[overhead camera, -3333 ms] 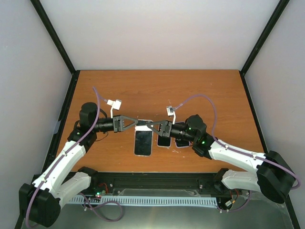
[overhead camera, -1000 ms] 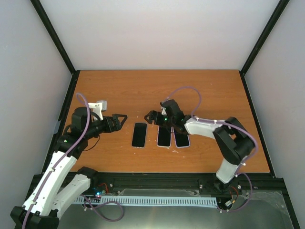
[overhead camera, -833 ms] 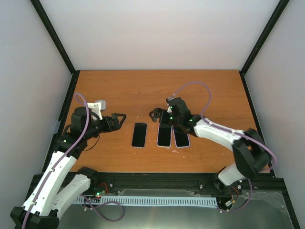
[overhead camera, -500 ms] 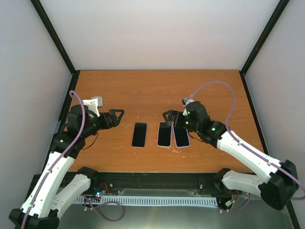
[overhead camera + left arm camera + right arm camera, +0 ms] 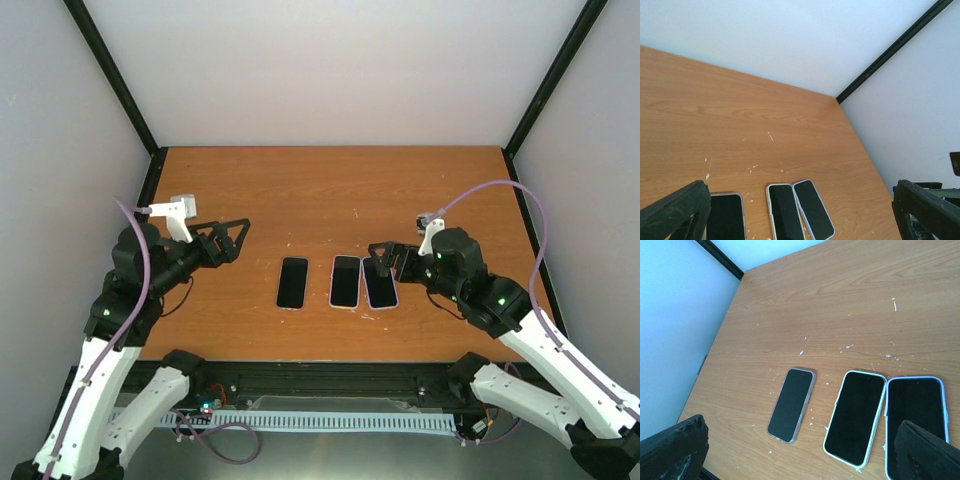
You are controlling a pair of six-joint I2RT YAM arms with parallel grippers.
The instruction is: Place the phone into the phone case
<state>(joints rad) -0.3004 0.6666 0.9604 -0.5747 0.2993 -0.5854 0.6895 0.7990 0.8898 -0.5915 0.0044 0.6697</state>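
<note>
Three phones lie side by side on the wooden table (image 5: 330, 190), each black screen framed by a case rim. The left phone (image 5: 293, 282) (image 5: 791, 403) (image 5: 726, 216) sits in a greyish clear case. The middle phone (image 5: 345, 282) (image 5: 856, 416) (image 5: 785, 210) has a white rim. The right phone (image 5: 380, 285) (image 5: 915, 422) (image 5: 813, 208) has a pale blue rim. My left gripper (image 5: 232, 238) (image 5: 800, 192) hangs open and empty, left of the phones. Open and empty too, my right gripper (image 5: 385, 258) (image 5: 800, 440) hovers by the right phone's far end.
Small white flecks (image 5: 847, 346) dot the wood around the phones. Grey walls with black corner posts (image 5: 115, 80) close in the table on three sides. The arm bases stand on a black rail (image 5: 320, 375) at the near edge.
Both grippers met over the left phone earlier. They have since drawn apart, the left arm pulling back to the left and the right arm swinging right. The phones lie still.
</note>
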